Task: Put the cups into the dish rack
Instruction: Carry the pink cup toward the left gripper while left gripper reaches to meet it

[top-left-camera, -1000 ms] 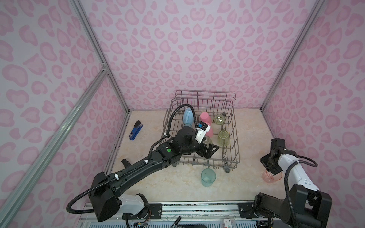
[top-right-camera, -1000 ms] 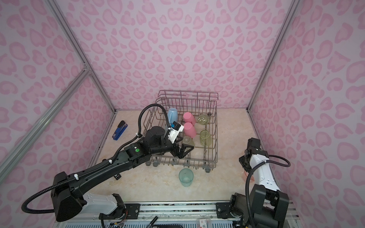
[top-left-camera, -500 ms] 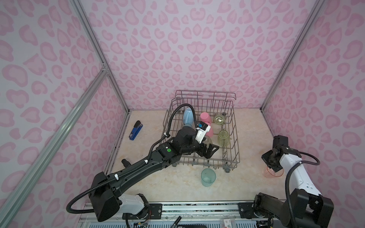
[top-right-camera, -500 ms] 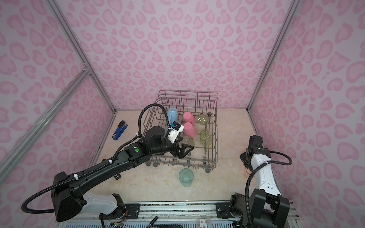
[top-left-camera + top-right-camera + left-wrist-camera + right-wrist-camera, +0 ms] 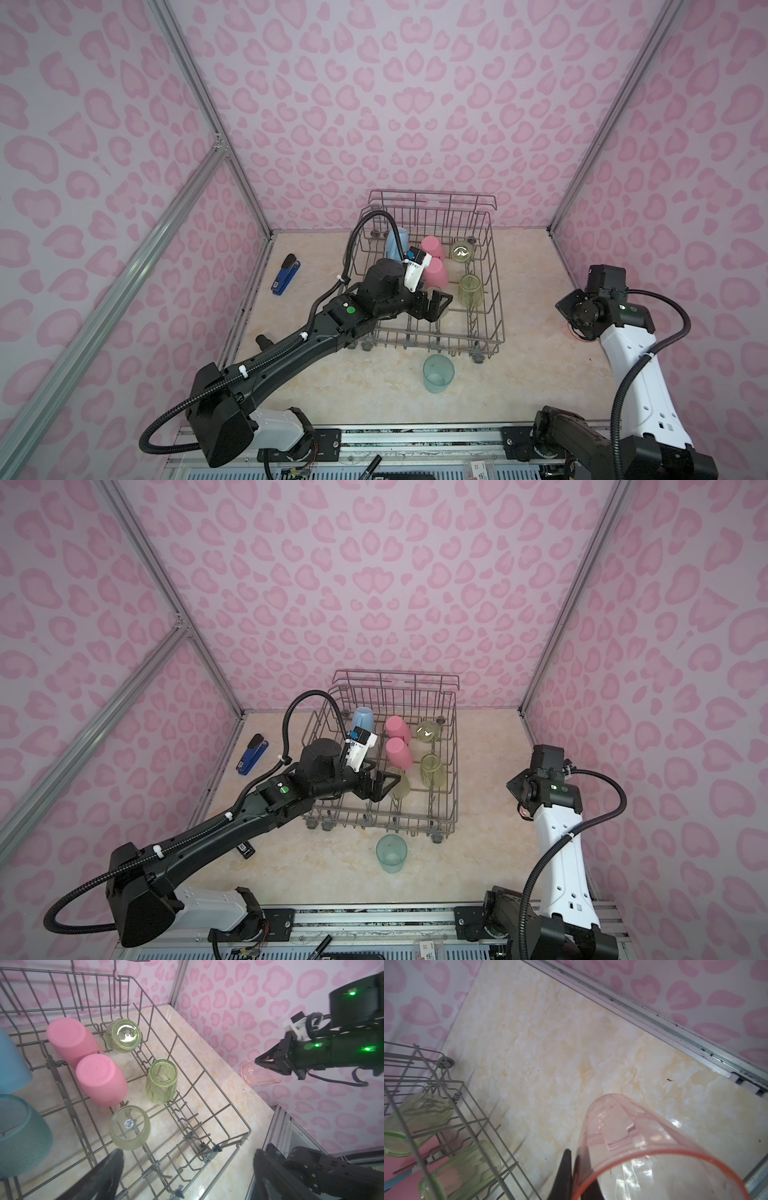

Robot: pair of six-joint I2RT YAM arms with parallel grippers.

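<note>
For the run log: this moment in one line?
left gripper: open over grey wire dish rack | right gripper: shut on rim of translucent salmon plastic tumbler | translucent teal tumbler: upright on table

Cropped at edge: teal cup (image 5: pixel 20 1132), blue mug (image 5: pixel 12 1064).

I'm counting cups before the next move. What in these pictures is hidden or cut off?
- Salmon cup: both top views, almost wholly behind the right arm.
- Teal cup in the dish rack: cut by the left wrist view's edge; left arm covers it in both top views.
- Light-blue mug: handle seen in no view.
</note>
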